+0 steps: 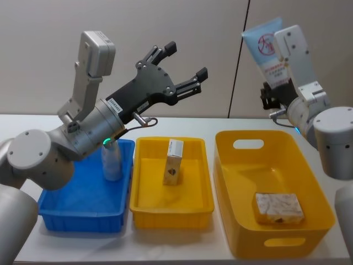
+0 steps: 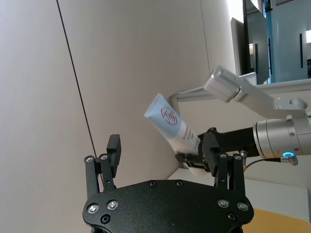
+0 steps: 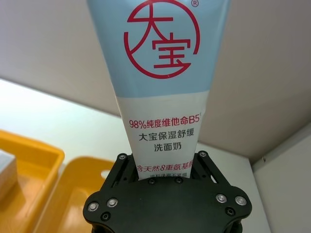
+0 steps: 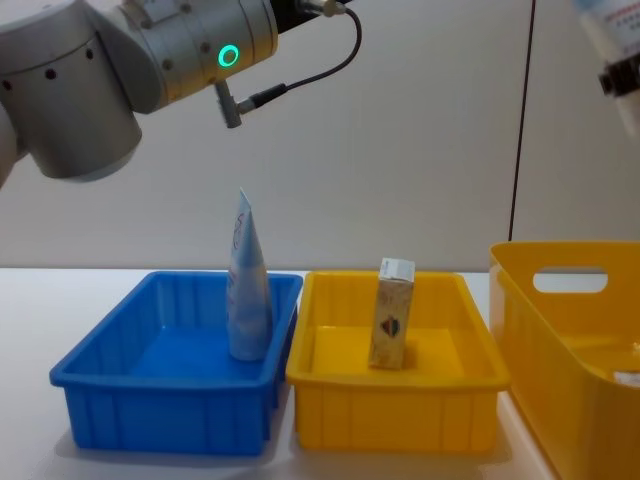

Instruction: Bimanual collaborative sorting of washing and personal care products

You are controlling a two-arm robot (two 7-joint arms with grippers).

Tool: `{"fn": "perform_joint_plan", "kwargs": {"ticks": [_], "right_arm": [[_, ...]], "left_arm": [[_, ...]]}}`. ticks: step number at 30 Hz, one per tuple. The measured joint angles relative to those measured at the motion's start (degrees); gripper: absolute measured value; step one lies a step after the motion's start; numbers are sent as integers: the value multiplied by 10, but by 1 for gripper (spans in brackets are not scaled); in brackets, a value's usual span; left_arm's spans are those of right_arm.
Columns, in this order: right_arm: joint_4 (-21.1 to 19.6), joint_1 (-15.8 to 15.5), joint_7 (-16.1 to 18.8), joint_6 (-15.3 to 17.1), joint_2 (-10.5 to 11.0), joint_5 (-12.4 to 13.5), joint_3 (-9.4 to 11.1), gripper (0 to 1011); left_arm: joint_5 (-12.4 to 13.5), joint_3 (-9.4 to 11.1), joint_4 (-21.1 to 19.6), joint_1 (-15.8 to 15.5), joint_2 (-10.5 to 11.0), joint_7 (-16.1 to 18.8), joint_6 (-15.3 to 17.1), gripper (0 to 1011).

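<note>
My right gripper (image 1: 276,84) (image 3: 163,162) is raised high at the right, shut on the lower end of a pale blue-white squeeze tube with red print (image 1: 265,44) (image 3: 165,73) (image 2: 171,125), which points upward. My left gripper (image 1: 185,61) (image 2: 162,143) hangs open and empty, high above the gap between the blue and small yellow trays and facing the held tube. A second tube (image 1: 112,163) (image 4: 247,290) stands upright in the blue tray (image 1: 83,218) (image 4: 160,420). One beige carton (image 1: 174,162) (image 4: 391,312) stands in the small yellow tray (image 1: 171,215) (image 4: 395,415).
A large yellow bin with handle slots (image 1: 242,165) (image 4: 560,330) sits at the right, with another carton (image 1: 278,207) lying flat in it. The three containers stand side by side on a white table (image 1: 33,124), with a plain wall behind.
</note>
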Motion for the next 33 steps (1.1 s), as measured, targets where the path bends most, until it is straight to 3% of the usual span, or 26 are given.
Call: {"fn": "perform_joint_plan", "kwargs": {"ticks": [18,33], "right_arm": [[34,8,65,127,27,-16,-15,288],[64,2,112,205,43,-24,-32,278]], "left_arm": [[0,0,0,0,0,0,0,1002],[0,0,0,0,0,0,0,1001]]}}
